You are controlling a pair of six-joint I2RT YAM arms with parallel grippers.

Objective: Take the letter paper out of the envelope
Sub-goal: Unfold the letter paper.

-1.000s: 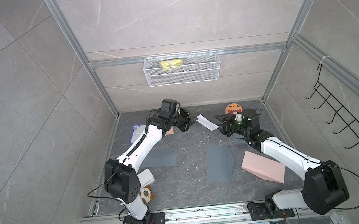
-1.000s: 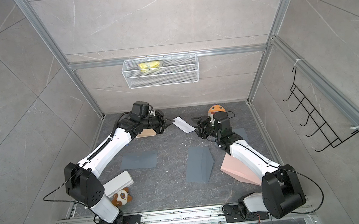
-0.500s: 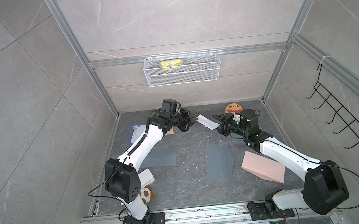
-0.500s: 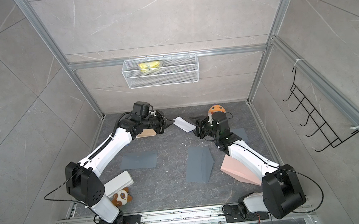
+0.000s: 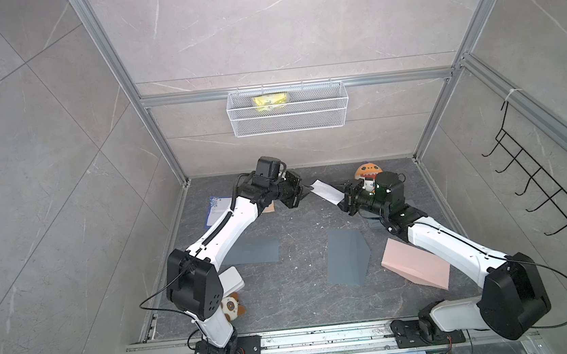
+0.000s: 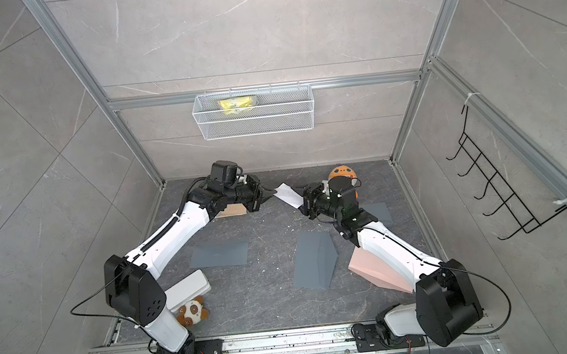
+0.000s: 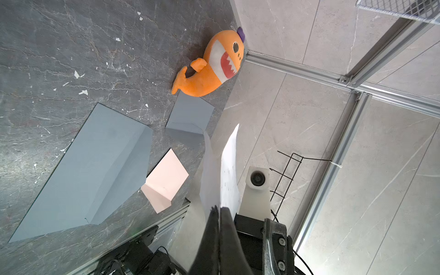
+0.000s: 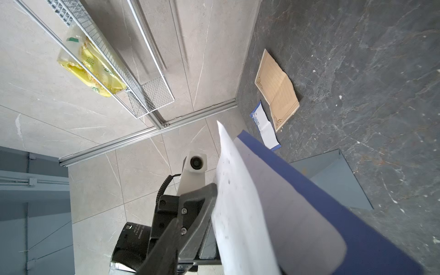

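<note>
The right tool has edged in, narrowing round the letter paper.
The left tool pinches the letter paper, fully out, in mid-air; right's hold unclear. Next, likely: right clamps the paper, left lets go.

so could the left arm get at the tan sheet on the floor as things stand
Probably not yet: the tan sheet lies close below its wrist, but the left pincer is shut on the letter paper and would have to let go first.
</note>
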